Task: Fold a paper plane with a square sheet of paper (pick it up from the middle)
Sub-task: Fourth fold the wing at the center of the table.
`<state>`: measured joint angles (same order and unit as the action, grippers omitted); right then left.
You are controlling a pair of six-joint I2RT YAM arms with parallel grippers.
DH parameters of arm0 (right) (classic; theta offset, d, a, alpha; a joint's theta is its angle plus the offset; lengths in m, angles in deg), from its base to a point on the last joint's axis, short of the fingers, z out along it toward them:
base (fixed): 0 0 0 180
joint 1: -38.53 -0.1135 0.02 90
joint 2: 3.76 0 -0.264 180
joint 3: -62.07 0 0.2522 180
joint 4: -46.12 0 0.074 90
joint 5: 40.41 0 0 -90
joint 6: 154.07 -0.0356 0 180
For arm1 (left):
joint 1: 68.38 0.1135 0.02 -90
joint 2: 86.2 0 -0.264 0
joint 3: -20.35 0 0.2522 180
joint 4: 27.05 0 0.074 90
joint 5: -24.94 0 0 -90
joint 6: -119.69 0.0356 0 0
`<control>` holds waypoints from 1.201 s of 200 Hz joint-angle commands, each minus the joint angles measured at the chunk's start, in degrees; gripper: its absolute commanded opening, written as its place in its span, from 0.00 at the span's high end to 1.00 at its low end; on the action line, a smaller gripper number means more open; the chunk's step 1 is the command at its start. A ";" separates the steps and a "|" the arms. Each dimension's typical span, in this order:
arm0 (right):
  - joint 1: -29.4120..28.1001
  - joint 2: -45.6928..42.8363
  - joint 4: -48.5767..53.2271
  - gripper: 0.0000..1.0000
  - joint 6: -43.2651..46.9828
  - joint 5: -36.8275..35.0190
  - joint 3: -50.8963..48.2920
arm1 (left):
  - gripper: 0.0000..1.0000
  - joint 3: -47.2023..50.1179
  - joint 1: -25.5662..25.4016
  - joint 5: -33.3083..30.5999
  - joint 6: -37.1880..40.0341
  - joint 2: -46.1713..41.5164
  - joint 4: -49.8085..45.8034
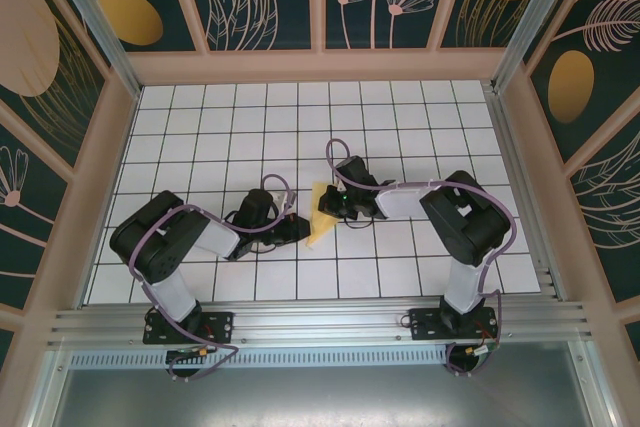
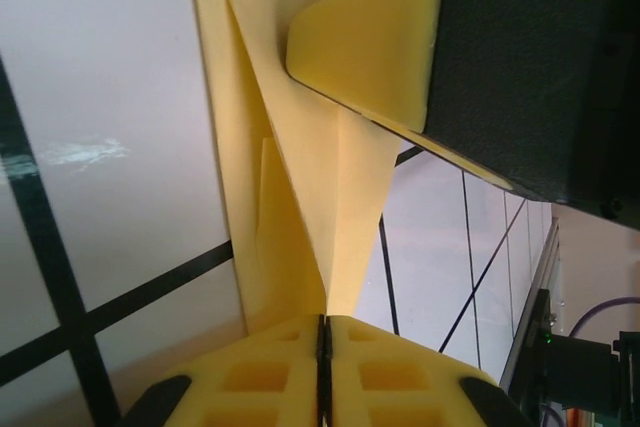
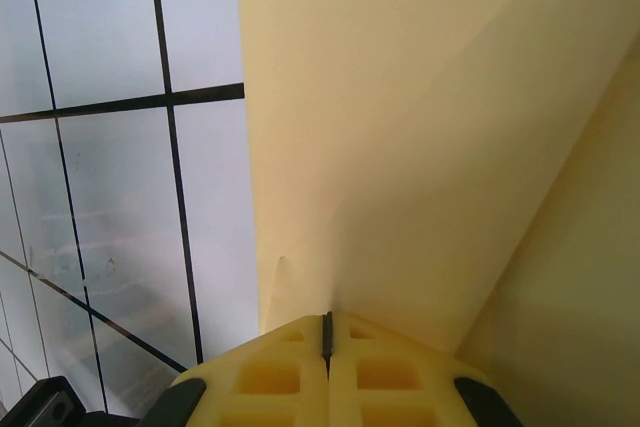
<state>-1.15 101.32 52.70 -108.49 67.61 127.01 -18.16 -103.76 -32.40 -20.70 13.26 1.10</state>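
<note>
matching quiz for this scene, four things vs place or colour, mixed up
1 left gripper
2 right gripper
3 yellow paper
4 table

a white, black grid lines
b shut on the paper's right side, top view
c creased, pinched between both grippers
d shut on the paper's left side, top view

Pairs: 1-d, 2-b, 3-c, 4-a

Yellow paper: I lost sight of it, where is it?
Top view, mid-table: the yellow paper sits between the left pincer and the right pincer, both shut on it.
</note>
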 commanded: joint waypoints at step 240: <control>1.84 -14.10 -1.69 0.91 -1.56 -2.42 -6.99 | 1.00 -0.40 0.39 -8.67 -2.44 6.35 -14.32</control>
<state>-1.20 92.09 50.25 -109.41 67.53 122.53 -21.27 -103.19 -30.56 -22.73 14.62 -4.81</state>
